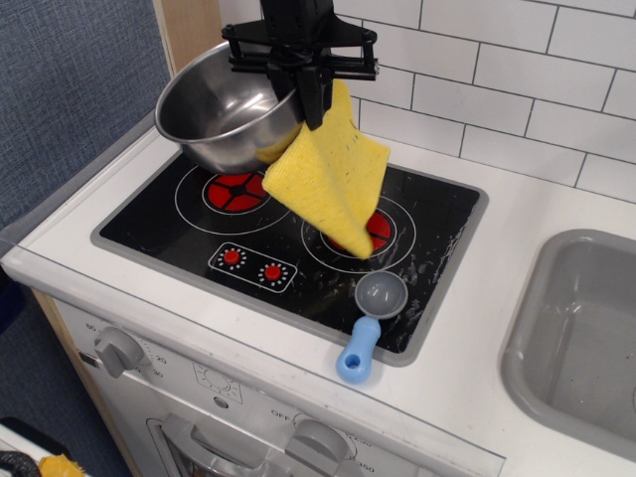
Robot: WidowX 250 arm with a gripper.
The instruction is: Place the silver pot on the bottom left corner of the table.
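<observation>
white table; claw clamps silver pot rim plus yellow cloth, both airborne; dial numerals blurred.

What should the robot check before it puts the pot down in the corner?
1. Pot held: ok. The gripper is shut on its rim and the pot is in the air, tilted.
2. Only the pot picked up: not ok. The yellow cloth is caught in the grip too and hangs down over the stove.
3. Landing spot free: ok. The white front left corner of the table has nothing on it.
4. Way there free: ok. The scoop lies off to the right, out of the way.
5. Red pepper: cannot tell. The pot hides where it might be.
</observation>
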